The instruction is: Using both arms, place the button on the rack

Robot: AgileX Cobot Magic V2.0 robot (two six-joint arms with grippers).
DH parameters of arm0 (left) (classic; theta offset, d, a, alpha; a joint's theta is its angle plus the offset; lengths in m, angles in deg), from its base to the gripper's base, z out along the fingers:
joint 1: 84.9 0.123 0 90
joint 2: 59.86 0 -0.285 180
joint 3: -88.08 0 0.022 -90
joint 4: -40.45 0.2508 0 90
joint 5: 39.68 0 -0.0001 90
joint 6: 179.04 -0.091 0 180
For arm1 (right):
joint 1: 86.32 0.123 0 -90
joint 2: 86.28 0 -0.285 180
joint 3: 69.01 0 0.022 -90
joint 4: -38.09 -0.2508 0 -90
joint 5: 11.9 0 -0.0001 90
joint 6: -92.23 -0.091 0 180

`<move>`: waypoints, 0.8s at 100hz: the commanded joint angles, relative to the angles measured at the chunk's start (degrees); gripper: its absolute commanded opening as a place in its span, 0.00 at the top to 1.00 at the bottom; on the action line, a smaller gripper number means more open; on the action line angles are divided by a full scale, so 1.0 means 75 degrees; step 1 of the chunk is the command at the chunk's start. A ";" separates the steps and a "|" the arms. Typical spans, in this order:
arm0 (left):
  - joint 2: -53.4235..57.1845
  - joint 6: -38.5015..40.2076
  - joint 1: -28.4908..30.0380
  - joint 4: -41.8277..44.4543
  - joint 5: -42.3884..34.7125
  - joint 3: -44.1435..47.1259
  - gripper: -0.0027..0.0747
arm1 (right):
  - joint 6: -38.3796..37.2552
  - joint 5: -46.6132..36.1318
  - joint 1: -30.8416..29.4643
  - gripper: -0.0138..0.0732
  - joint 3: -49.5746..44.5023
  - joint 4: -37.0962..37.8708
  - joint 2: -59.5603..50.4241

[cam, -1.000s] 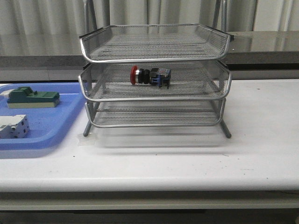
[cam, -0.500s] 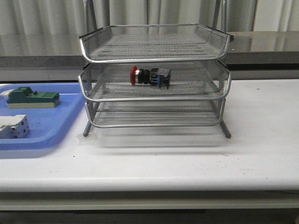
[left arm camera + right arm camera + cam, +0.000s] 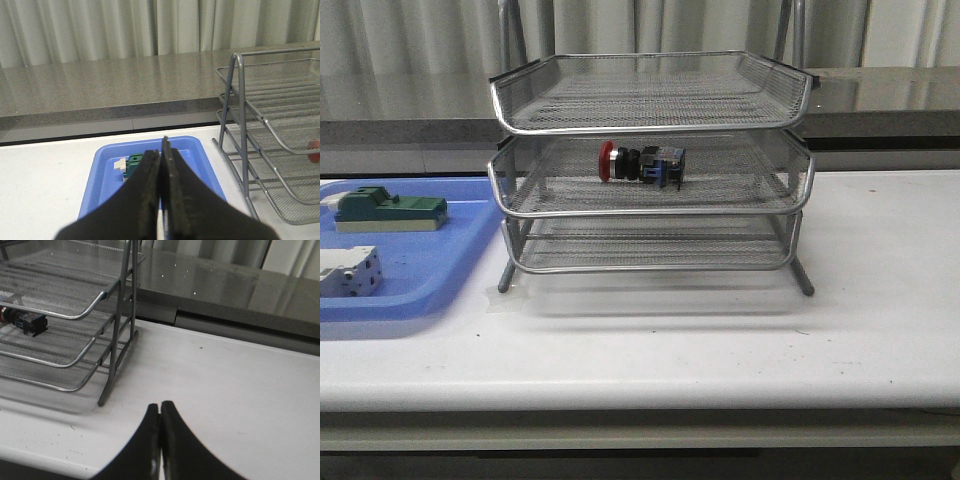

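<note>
The button [image 3: 642, 163] lies on its side on the middle tier of the silver wire rack [image 3: 650, 120], red cap to the left, blue block to the right. The right wrist view shows it too, button [image 3: 25, 321], inside the rack [image 3: 117, 315]. In the left wrist view only a bit of the red cap of the button [image 3: 314, 153] peeks through the rack [image 3: 270, 135]. My left gripper [image 3: 162, 155] is shut and holds nothing, hovering over the blue tray. My right gripper [image 3: 160, 407] is shut with nothing in it, over bare table to the right of the rack. Neither arm appears in the front view.
A flat blue tray [image 3: 430, 270] sits left of the rack, holding a green block [image 3: 388, 210] and a white-grey terminal block [image 3: 348, 271]. The same blue tray [image 3: 107, 170] and green block [image 3: 133, 165] show under the left gripper. A grey ledge and curtains stand behind the table.
</note>
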 commanded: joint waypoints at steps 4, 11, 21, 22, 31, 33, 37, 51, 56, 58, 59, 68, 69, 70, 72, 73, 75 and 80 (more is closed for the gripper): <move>-0.0042 0.0055 0.0005 -0.0112 -0.0589 -0.0220 0.99 | -0.0208 -0.1414 -0.0051 0.91 -0.0396 -0.0031 -0.0236; -0.0042 0.0055 0.0005 -0.0112 -0.0589 -0.0220 0.99 | -0.0350 -0.1757 -0.0051 0.91 -0.0758 -0.0031 -0.0389; -0.0042 0.0055 0.0005 -0.0112 -0.0589 -0.0220 0.99 | -0.0555 -0.2268 -0.0051 0.91 -0.1271 -0.0038 -0.0499; -0.0042 0.0055 0.0005 -0.0112 -0.0589 -0.0220 0.99 | -0.0567 -0.2304 -0.0051 0.91 -0.1302 -0.0038 -0.0507; -0.0042 0.0055 0.0005 -0.0112 -0.0589 -0.0220 0.99 | -0.0715 -0.2794 -0.0051 0.91 -0.1676 -0.0038 -0.0508; -0.0042 0.0055 0.0005 -0.0112 -0.0589 -0.0220 0.99 | -0.0744 -0.2906 -0.0051 0.91 -0.1749 -0.0038 -0.0508; -0.0042 0.0055 0.0005 -0.0112 -0.0589 -0.0220 0.99 | -0.0799 -0.2815 -0.0051 0.91 -0.1729 -0.0043 -0.0508; -0.0042 0.0055 0.0005 -0.0112 -0.0589 -0.0220 0.99 | -0.0799 -0.2886 -0.0051 0.91 -0.1729 -0.0043 -0.0508; -0.0042 0.0055 0.0005 -0.0112 -0.0589 -0.0220 0.99 | -0.0799 -0.2867 -0.0051 0.91 -0.1729 -0.0043 -0.0508; -0.0042 0.0055 0.0005 -0.0112 -0.0589 -0.0220 0.99 | -0.0799 -0.2867 -0.0051 0.91 -0.1729 -0.0043 -0.0508; -0.0042 0.0055 0.0005 -0.0112 -0.0589 -0.0220 0.99 | -0.0799 -0.2867 -0.0051 0.91 -0.1729 -0.0043 -0.0508; -0.0042 0.0055 0.0005 -0.0112 -0.0589 -0.0220 0.99 | -0.0799 -0.2867 -0.0051 0.91 -0.1729 -0.0043 -0.0508; -0.0042 0.0055 0.0005 -0.0112 -0.0589 -0.0220 0.99 | -0.0799 -0.2867 -0.0051 0.91 -0.1729 -0.0043 -0.0508; -0.0042 0.0055 0.0005 -0.0112 -0.0589 -0.0220 0.99 | -0.0799 -0.2867 -0.0051 0.91 -0.1729 -0.0043 -0.0508; -0.0042 0.0055 0.0005 -0.0112 -0.0589 -0.0220 0.99 | -0.0799 -0.2867 -0.0051 0.91 -0.1729 -0.0043 -0.0508; -0.0042 0.0055 0.0005 -0.0112 -0.0589 -0.0220 0.99 | -0.0799 -0.2867 -0.0051 0.91 -0.1729 -0.0043 -0.0508; -0.0042 0.0055 0.0005 -0.0112 -0.0589 -0.0220 0.99 | -0.0799 -0.2867 -0.0051 0.91 -0.1729 -0.0043 -0.0508; -0.0042 0.0055 0.0005 -0.0112 -0.0589 -0.0220 0.99 | -0.0799 -0.2867 -0.0051 0.91 -0.1729 -0.0043 -0.0508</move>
